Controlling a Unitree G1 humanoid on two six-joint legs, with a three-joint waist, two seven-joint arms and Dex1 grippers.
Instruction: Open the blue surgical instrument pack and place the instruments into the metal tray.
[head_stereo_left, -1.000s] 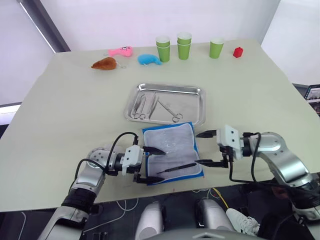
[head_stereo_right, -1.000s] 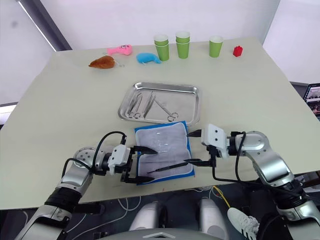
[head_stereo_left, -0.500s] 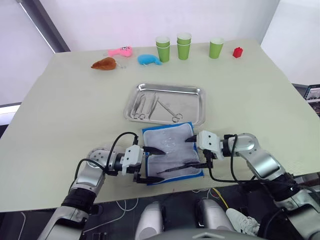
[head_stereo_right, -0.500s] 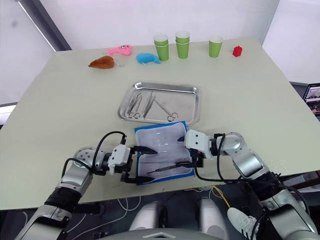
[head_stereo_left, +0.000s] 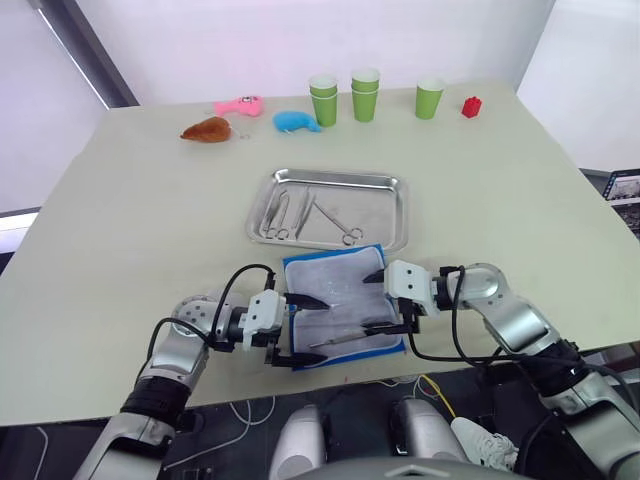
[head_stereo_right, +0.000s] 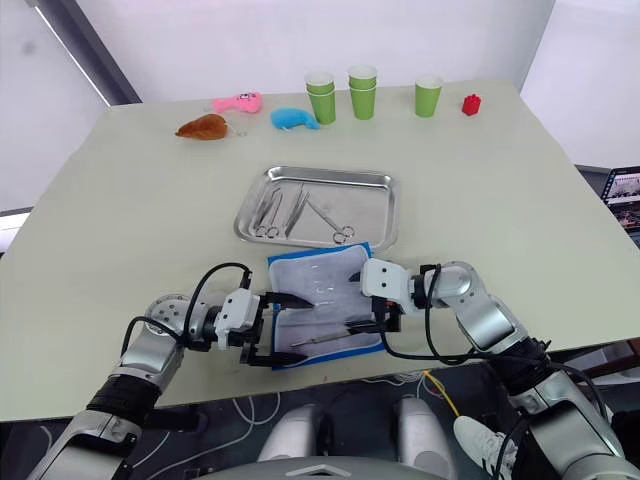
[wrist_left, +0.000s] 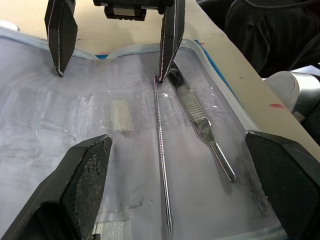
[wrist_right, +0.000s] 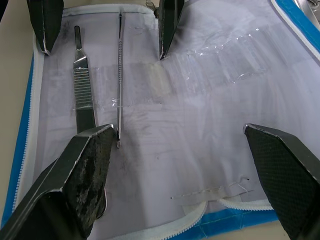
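With the right gripper (head_stereo_right: 367, 298) spread over the blue surgical instrument pack (head_stereo_right: 325, 303), the thin probe (wrist_right: 119, 75) beside its near finger is off-centre between the jaws before closing; the left gripper (head_stereo_right: 280, 327) is likewise held spread.

Along the far edge of the pale table (head_stereo_left: 130, 200) stand green paper cups (head_stereo_left: 365, 93) and a small red block (head_stereo_left: 471, 106). Left of them lie a blue plush toy (head_stereo_left: 297, 121), a pink toy (head_stereo_left: 239, 104) and a brown toy (head_stereo_left: 207, 130).

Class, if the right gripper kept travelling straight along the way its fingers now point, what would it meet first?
Most likely the left gripper, which faces the right gripper across the open blue surgical instrument pack. Height is unclear, so its lower finger may first scrape the forceps.
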